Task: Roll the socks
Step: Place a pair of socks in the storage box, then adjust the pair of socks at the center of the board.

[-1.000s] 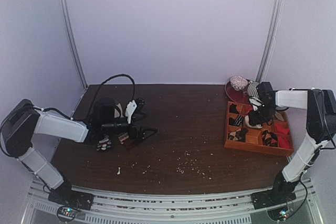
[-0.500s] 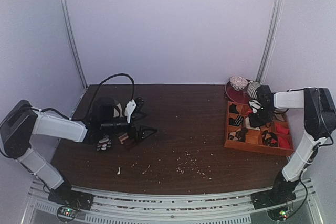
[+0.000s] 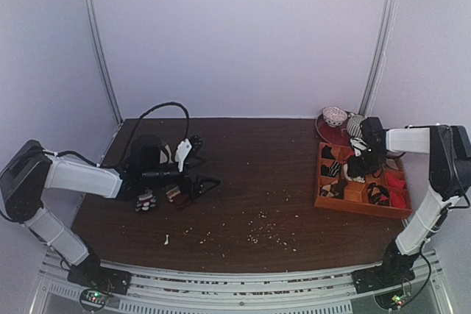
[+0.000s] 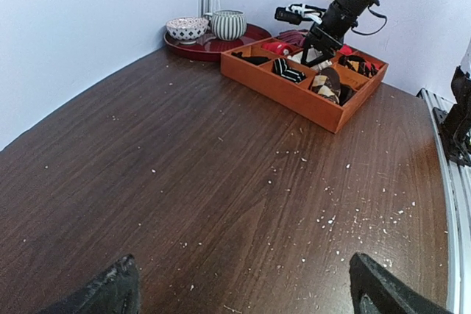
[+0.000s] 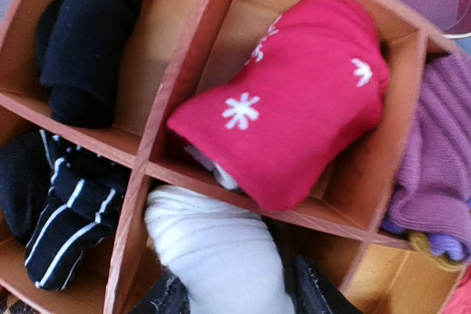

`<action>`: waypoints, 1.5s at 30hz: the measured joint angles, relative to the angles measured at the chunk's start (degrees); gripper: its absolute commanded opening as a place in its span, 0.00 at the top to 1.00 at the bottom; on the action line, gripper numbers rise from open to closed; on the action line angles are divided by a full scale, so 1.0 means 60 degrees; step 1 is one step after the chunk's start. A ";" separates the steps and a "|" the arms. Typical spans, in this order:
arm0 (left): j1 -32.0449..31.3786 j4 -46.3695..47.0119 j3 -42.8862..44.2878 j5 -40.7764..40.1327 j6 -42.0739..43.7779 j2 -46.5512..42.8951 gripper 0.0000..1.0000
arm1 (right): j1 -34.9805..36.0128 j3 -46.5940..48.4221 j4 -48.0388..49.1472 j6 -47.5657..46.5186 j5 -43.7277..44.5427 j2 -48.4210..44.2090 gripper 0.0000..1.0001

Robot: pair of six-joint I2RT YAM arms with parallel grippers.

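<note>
So the socks (image 5: 221, 255) are sitting as one cream-white rolled bundle in the tray (image 3: 360, 207), over on the right side of the table (image 3: 257, 159). In the right wrist view they fill the cell just under the one with the red sock (image 5: 294, 108), the one with white snowflakes on it. The cell to their left has a black striped sock (image 5: 51, 218). A plain black sock (image 5: 88, 42) is up in the corner cell and a purple one (image 5: 434, 167) is off at the right edge.

The right gripper (image 5: 239, 295) is right down on the bundle. One dark finger (image 5: 169, 299) is on the left of the roll and the other on its right, so the roll sits squarely between them. Both look like they touch the fabric or sit just beside it. Honestly I can't tell if it's actually squeezing or just straddling.

The left gripper (image 4: 243, 292) is well apart from all that, low over the left part of the table with its jaws spread wide and nothing between them, only bare wood with pale crumbs (image 3: 265, 237). From its camera the tray is far across the table, with two small bowls (image 4: 188, 29) on a red plate behind it.
</note>
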 measured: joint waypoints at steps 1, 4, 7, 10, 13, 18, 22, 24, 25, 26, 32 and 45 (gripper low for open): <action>0.0000 -0.0007 0.0000 -0.0007 0.0015 0.0000 0.02 | -0.0018 0.0018 -0.0047 -0.0004 0.0004 -0.0062 0.52; 0.0000 -0.0011 0.0000 -0.0011 0.0040 0.0000 0.02 | -0.0058 0.0127 -0.0208 0.0004 0.0004 -0.0222 0.51; 0.0000 -0.0015 0.0000 -0.0011 0.0058 0.0000 0.02 | -0.0062 0.0142 -0.0219 0.0040 0.0000 -0.0514 0.50; 0.0000 -0.0025 0.0000 -0.0011 0.0062 0.0000 0.02 | -0.0076 0.0222 -0.0244 0.0080 -0.0036 -0.0984 0.54; 0.0000 -0.0044 0.0000 -0.0011 0.0062 0.0000 0.02 | -0.0076 0.0455 -0.0237 0.0149 -0.0069 -0.1439 0.68; 0.0000 -0.0062 0.0000 -0.0011 0.0062 0.0000 0.02 | -0.0076 0.0641 -0.0160 0.0200 -0.0233 -0.1650 0.80; 0.0000 -0.0066 0.0000 -0.0007 0.0062 0.0004 0.02 | -0.0080 0.0637 -0.0178 0.0244 -0.0393 -0.1246 0.84; 0.0000 -0.0069 0.0000 -0.0007 0.0062 0.0004 0.02 | -0.0080 0.0630 -0.0171 0.0248 -0.0393 -0.0965 0.88; 0.0000 -0.0069 0.0000 -0.0007 0.0062 0.0004 0.02 | -0.0080 0.0619 -0.0171 0.0251 -0.0390 -0.0794 0.89; 0.0000 -0.0073 0.0000 -0.0007 0.0062 0.0004 0.02 | -0.0080 0.0612 -0.0175 0.0262 -0.0390 -0.0616 0.90; 0.0000 -0.0084 0.0000 -0.0007 0.0069 0.0004 0.02 | -0.0076 0.0499 -0.0229 0.0401 -0.0004 -0.0062 0.92; 0.0000 -0.0080 0.0000 0.0000 0.0113 0.0131 0.02 | -0.0076 -0.0102 0.0605 0.0838 0.0401 0.0288 0.94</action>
